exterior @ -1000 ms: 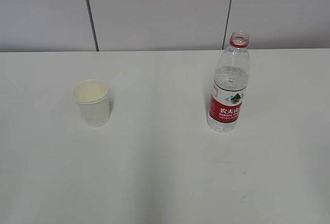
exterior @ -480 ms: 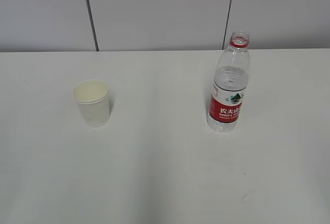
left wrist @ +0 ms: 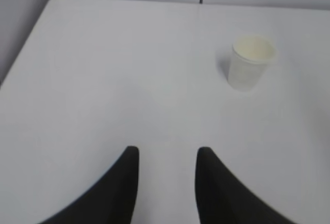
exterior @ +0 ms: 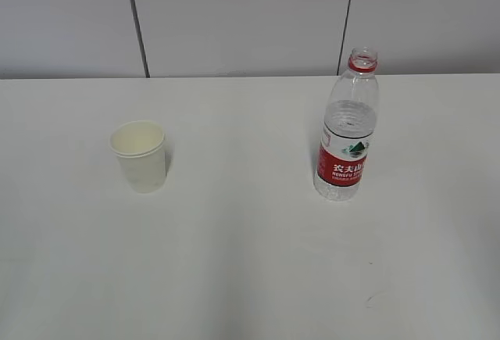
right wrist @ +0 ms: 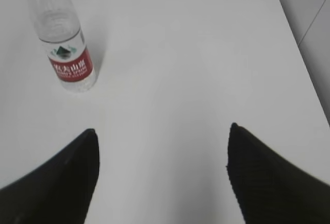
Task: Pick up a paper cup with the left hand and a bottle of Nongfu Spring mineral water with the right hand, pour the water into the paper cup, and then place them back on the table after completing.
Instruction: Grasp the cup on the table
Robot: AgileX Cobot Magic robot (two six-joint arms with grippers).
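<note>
Left to right, exterior view: small off-white paper cup [exterior: 139,155] stands upright on the left half of the large plain white matte table [exterior: 250,262], mouth up. The inside shows pale; can't tell if anything's in it. Well apart to its right, a clear plastic mineral water bottle [exterior: 347,129] with a red label and red neck ring, upright, cap off. Water [exterior: 348,116] level sits just above the label, around the shoulder. A faint dark scuff mark [exterior: 369,301] lies on the tabletop near the front right. No arms visible in this view.

Left wrist view: left hand gripper [left wrist: 166,154], black fingers with a moderate gap between the tips, nothing between them. It hangs over bare table; the cup [left wrist: 250,63] is ahead and off to the right, well clear of the fingers.

Right wrist view: right hand gripper [right wrist: 162,134], black fingers spread wide, holding nothing. The bottle [right wrist: 61,37] is ahead at the upper left, well apart from the fingertips, with its top cut off by the frame edge.
</note>
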